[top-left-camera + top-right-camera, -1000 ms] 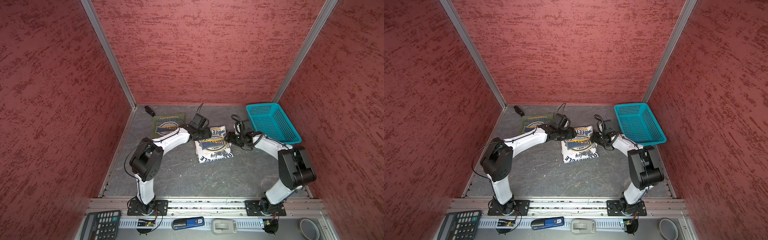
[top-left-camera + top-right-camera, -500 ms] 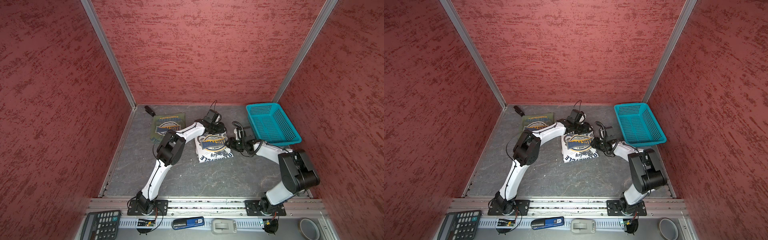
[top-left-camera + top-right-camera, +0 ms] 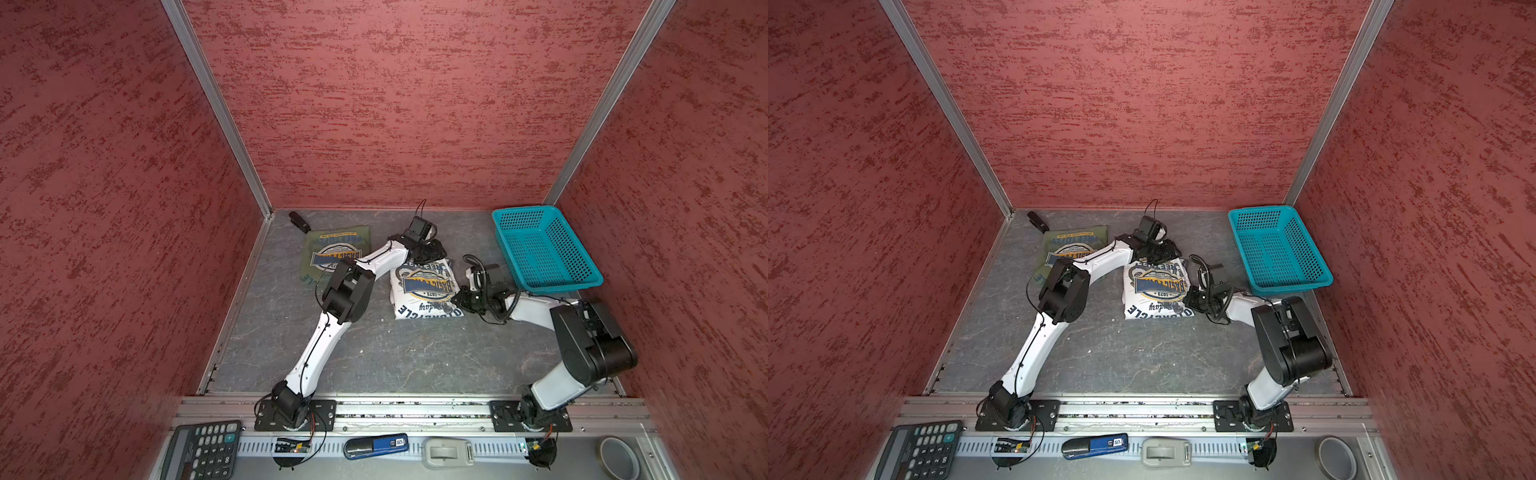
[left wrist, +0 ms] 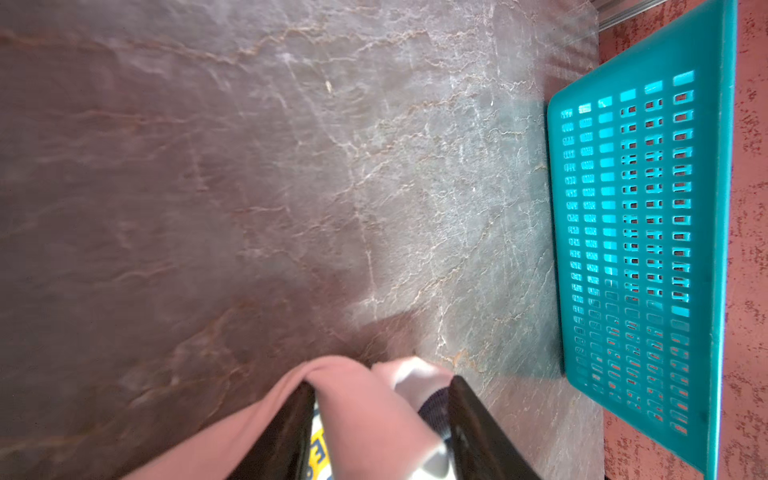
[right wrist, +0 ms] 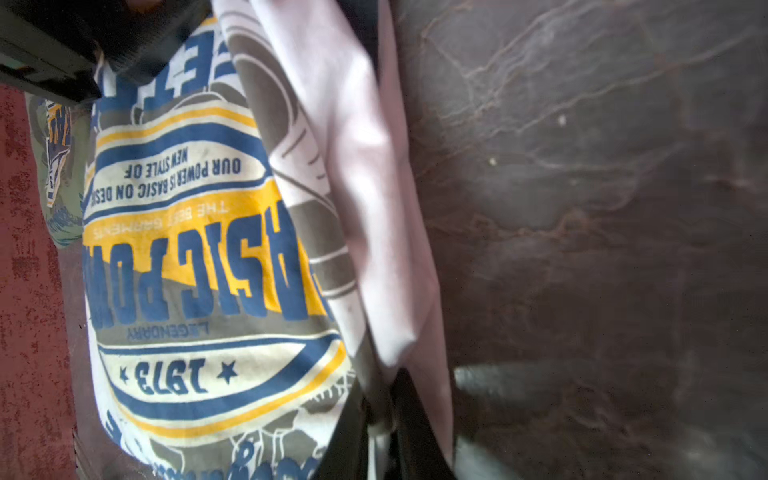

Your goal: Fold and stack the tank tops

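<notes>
- My left gripper point(image 3: 432, 251) is at the upper edge of the white tank top point(image 3: 424, 286), a folded sleeveless cloth shirt with a blue-yellow badge print, mid-frame in both top views. It is opening around a bunched fold of that cloth.
- My right gripper point(image 3: 459, 300) is at the shirt's lower right corner, with its jaws pressed close on the thin edge.
- The olive green tank top point(image 3: 328, 243), a folded cloth shirt with the same badge, lies to the upper left. It is partly under my left arm and apart from the white one.
- I judge the step to be straightening the folded white shirt where it lies. I should let go of the upper edge and go on adjusting the shirt's edges on the table.
- Only the left wrist view shows cloth filling my left gripper point(image 4: 382, 384).
- Only the right wrist view shows the edge inside my right gripper point(image 5: 384, 399).
- Only the top views show both shirts whole and the turquoise plastic mesh basket point(image 3: 557, 284) at the right.
</notes>
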Action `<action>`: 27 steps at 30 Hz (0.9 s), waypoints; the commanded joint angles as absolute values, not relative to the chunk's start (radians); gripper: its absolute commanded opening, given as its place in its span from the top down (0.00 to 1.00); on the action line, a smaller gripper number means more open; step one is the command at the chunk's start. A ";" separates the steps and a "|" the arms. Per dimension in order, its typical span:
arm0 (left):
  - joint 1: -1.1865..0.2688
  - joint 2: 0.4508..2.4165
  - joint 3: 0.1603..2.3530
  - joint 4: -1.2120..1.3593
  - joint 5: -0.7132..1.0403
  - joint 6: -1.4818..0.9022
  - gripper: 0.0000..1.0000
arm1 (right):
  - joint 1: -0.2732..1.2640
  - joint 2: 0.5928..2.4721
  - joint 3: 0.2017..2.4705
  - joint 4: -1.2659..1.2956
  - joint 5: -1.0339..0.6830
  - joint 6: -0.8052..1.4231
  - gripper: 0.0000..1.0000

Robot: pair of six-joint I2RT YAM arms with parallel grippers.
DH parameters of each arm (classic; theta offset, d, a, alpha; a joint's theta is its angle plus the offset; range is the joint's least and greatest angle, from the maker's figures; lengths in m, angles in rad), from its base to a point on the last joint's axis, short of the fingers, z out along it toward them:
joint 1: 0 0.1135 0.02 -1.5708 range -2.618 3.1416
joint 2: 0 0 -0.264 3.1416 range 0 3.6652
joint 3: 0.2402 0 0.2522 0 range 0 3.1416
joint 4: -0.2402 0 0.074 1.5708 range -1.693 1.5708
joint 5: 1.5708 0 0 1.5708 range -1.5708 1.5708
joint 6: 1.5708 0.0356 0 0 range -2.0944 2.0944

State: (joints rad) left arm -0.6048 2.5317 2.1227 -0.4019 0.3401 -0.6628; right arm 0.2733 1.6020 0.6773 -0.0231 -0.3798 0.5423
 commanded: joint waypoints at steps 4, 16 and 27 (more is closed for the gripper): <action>-0.584 2.372 2.178 -0.587 0.328 -0.590 0.28 | 0.281 1.459 0.669 -0.163 -0.336 0.526 0.51; -0.563 1.680 1.240 -0.426 0.108 -0.714 0.15 | 0.280 1.634 0.989 -0.206 -0.220 0.484 0.19; -0.562 1.687 0.925 -0.110 0.248 -0.845 0.15 | 0.281 1.964 1.293 -0.264 -0.198 0.438 0.19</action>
